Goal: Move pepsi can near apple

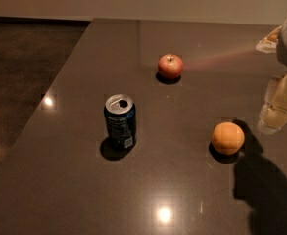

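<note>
The pepsi can (120, 121) stands upright on the dark table (84, 190), left of the middle, with its silver top and open pull-tab showing. The red apple (170, 66) sits farther back, to the right of the can and well apart from it. My gripper (275, 116) hangs at the right edge of the view, above the table, to the right of the orange fruit and far from the can. It holds nothing that I can see.
A smooth orange round fruit (227, 138) lies right of the can, close to the gripper. The pale upper finger of my gripper shows at the far right back. The table's left edge runs diagonally, with dark floor (20, 72) beyond it.
</note>
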You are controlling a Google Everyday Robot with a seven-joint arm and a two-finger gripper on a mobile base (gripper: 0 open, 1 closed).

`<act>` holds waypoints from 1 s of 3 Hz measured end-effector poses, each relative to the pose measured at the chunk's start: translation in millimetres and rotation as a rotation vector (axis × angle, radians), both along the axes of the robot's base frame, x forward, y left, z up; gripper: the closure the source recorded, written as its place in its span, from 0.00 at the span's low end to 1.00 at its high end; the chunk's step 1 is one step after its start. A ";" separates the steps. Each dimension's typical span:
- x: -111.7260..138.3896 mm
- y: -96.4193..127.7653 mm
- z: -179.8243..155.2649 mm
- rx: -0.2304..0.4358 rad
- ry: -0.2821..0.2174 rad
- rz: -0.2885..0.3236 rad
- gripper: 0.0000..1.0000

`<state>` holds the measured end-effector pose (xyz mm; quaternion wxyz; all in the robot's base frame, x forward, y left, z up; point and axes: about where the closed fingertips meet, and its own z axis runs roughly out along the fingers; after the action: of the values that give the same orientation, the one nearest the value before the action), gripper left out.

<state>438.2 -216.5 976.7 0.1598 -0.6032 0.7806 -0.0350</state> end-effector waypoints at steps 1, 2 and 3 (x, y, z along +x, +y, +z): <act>0.0 0.0 0.0 0.000 0.000 0.000 0.00; 2.9 12.2 1.2 0.032 -0.008 0.027 0.00; 12.7 78.1 -0.6 0.171 -0.009 0.161 0.00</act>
<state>450.9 -138.4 976.1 0.2164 -0.6481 0.7290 0.0419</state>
